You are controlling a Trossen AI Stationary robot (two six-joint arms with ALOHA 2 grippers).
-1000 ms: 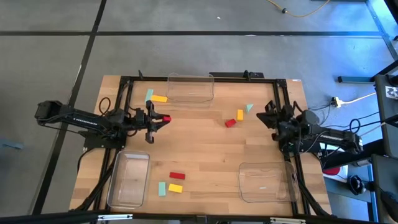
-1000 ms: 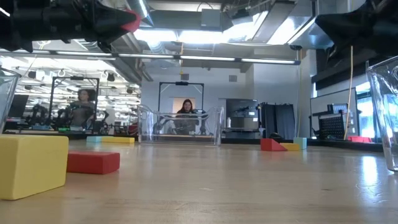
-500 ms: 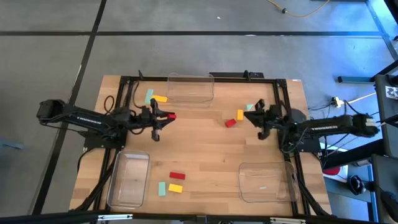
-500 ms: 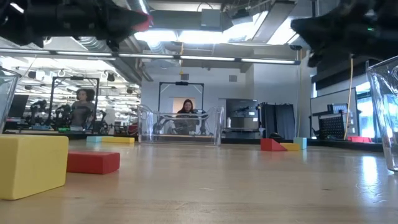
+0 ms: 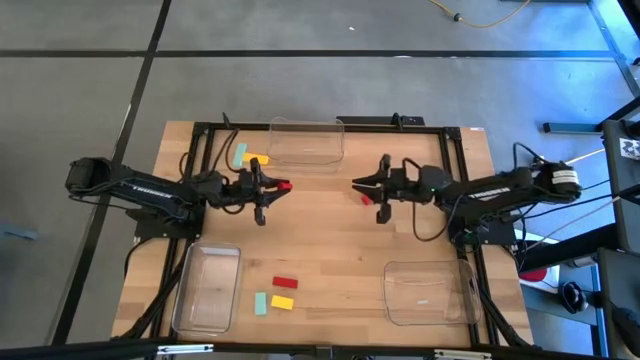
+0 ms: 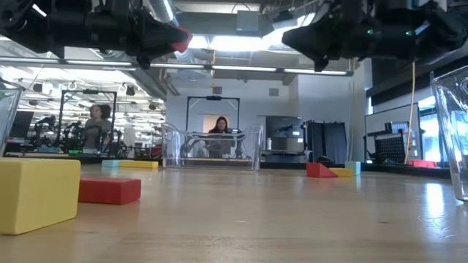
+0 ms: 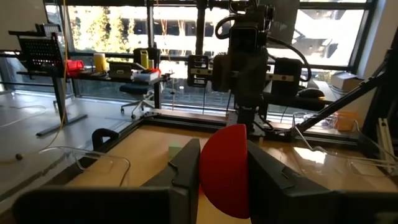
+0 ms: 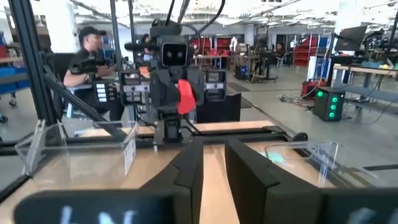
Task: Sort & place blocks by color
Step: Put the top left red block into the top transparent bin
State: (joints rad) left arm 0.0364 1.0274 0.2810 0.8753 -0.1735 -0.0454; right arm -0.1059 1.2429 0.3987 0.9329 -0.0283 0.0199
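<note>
My left gripper [image 5: 275, 187] hangs above the table's middle left, shut on a red block [image 5: 285, 186] that shows large in the left wrist view [image 7: 225, 169]. My right gripper [image 5: 356, 183] faces it from the right, above the table, narrowly open and holding nothing [image 8: 213, 155]. A red block [image 5: 368, 199] and a yellow one [image 5: 386, 185] lie under the right arm. A teal [image 5: 240, 153] and a yellow block [image 5: 258, 158] lie far left. Red [image 5: 285, 283], yellow [image 5: 282, 301] and teal [image 5: 260, 303] blocks lie near the front edge. My left gripper pinches the red block between its two fingers [image 7: 186, 168], one on its curved side, the other on its flat side [image 7: 208, 171]. The fingers lie level and point toward the table's right. The block juts past the fingertips and is lifted clear of the table [image 6: 179, 36].
Three clear trays stand on the table: one at the far edge [image 5: 306, 128], one near left [image 5: 186, 295], one near right [image 5: 462, 298]. Bare wood lies between the trays in the middle. People sit in the room beyond the table [image 6: 218, 128].
My left gripper has carried the red block toward the table's right, still lifted. My right gripper has reached from the table's right edge toward the left, past the red and yellow blocks, and now faces the left gripper near the middle.
</note>
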